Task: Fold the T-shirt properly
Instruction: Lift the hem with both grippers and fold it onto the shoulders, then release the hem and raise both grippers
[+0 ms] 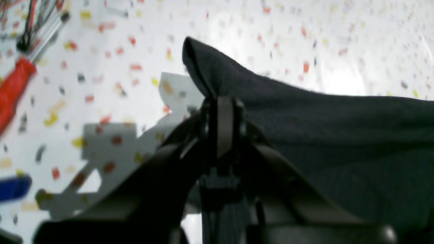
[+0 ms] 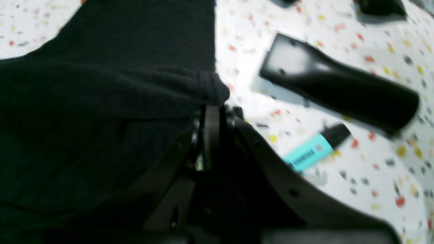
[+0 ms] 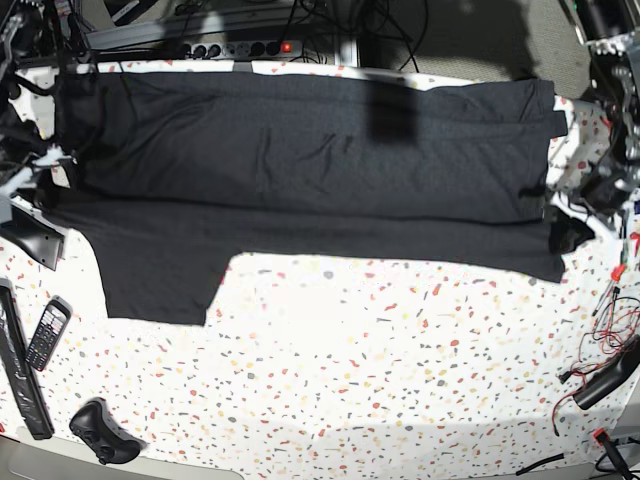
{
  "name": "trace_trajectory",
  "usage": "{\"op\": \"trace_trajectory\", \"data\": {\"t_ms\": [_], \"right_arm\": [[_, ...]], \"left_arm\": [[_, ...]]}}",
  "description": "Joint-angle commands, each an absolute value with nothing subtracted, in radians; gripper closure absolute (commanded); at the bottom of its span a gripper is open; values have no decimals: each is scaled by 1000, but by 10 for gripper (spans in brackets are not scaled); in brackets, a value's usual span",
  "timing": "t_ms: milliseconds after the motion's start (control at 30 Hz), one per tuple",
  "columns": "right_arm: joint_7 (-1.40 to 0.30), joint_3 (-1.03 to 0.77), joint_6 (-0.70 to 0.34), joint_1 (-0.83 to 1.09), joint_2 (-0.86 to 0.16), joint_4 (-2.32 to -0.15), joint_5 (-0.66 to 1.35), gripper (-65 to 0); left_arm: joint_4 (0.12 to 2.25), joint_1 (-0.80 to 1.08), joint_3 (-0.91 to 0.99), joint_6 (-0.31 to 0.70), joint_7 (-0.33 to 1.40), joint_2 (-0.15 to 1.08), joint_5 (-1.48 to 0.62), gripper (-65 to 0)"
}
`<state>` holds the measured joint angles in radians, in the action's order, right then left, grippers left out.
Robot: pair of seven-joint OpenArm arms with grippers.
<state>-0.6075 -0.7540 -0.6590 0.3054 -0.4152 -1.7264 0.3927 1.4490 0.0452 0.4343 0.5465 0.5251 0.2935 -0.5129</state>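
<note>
T-shirt (image 3: pixel 300 170): plain black, spread wide across the table's (image 3: pixel 380 400) twelve-o'clock half, one sleeve hanging toward seven o'clock. Left gripper (image 1: pixel 222 101) at three o'clock, clamped on a fabric corner; right gripper (image 2: pixel 212 112) at nine o'clock, likewise pinching cloth.

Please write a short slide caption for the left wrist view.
Left gripper shut on a raised fold of the black T-shirt above the speckled table.

One T-shirt (image 3: pixel 300 170), one phone (image 3: pixel 46 333), one highlighter (image 2: pixel 313 149), one power strip (image 3: pixel 215 45).
</note>
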Motion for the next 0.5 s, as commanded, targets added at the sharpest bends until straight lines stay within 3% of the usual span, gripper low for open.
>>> {"op": "trace_trajectory", "data": {"t_ms": [0, 467], "right_arm": [[-582, -774, -659, 306, -435, -1746, 404, 0], [-658, -793, -659, 336, -435, -1745, 398, 0]], "left_arm": [[1472, 41, 440, 551, 501, 316, -529, 0], [1472, 146, 485, 554, 509, 352, -524, 0]]}}
